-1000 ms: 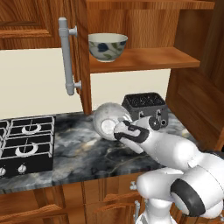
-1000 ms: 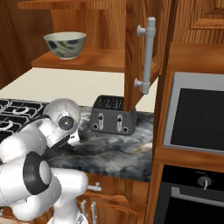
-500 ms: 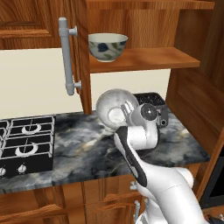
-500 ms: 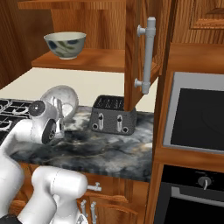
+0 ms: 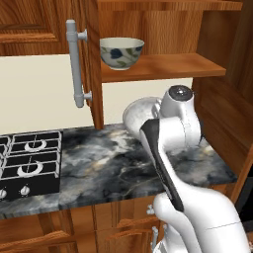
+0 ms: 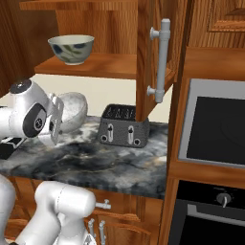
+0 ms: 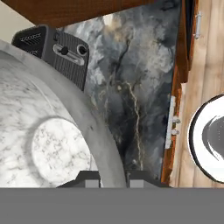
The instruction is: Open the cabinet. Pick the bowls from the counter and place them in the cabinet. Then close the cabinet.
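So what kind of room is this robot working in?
A kitchen, computer-rendered by the look of it: a black gas hob set into a dark marble counter, a toaster beside it, and a wooden wall cabinet with a bowl on its shelf.

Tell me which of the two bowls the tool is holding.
The speckled whitish-grey bowl, gripped by its rim in the tool above the counter. The leaf-patterned bowl sits on the cabinet shelf.

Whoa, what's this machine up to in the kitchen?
The white robot arm is putting bowls away. Its end effector grips the rim of the speckled grey bowl, lifted above the dark marble counter. The cabinet stands open, and the leaf-patterned bowl already sits on its shelf. A black toaster stands nearby.
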You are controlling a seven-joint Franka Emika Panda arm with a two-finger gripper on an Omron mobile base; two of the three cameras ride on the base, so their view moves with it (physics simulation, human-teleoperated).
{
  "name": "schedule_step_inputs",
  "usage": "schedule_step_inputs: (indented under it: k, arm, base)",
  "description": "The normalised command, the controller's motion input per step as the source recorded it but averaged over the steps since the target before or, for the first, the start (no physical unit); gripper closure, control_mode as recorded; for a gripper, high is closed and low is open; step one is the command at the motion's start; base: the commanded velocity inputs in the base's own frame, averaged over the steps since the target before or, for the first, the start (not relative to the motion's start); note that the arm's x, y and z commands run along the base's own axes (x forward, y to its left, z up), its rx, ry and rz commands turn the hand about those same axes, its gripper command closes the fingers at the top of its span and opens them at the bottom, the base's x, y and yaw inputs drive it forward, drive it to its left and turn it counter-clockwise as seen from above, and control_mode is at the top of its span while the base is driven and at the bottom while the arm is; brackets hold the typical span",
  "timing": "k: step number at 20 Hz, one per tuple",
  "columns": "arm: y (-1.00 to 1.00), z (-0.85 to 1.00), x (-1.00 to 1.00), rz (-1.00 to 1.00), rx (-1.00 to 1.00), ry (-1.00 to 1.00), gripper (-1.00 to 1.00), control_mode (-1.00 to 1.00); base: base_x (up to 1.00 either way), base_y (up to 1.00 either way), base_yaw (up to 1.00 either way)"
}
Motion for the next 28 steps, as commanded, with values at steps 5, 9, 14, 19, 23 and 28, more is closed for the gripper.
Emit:
schedule_step_inputs:
  k: [5,9,14,19,23,28]
  arm:
    - [-0.08,0.57,-1.00,0.00,0.00,0.02,1.00,-1.00]
    - [-0.17,0.30,-0.88,0.00,0.01,-0.07,1.00,-1.00]
    - [-0.58,0.01,-0.72,0.00,0.07,-0.12,1.00,-1.00]
    - [-0.75,0.12,-0.18,0.00,0.15,-0.16,1.00,-1.00]
    - [-0.33,0.27,0.00,0.00,0.08,-0.25,1.00,-1.00]
    - [-0.18,0.30,0.01,0.00,0.05,-0.21,1.00,-1.00]
  base:
    - [0.00,0.00,0.00]
    - [0.00,0.00,0.00]
    - [0.00,0.00,0.00]
    - [0.00,0.00,0.00]
    - [0.00,0.00,0.00]
    - [0.00,0.00,0.00]
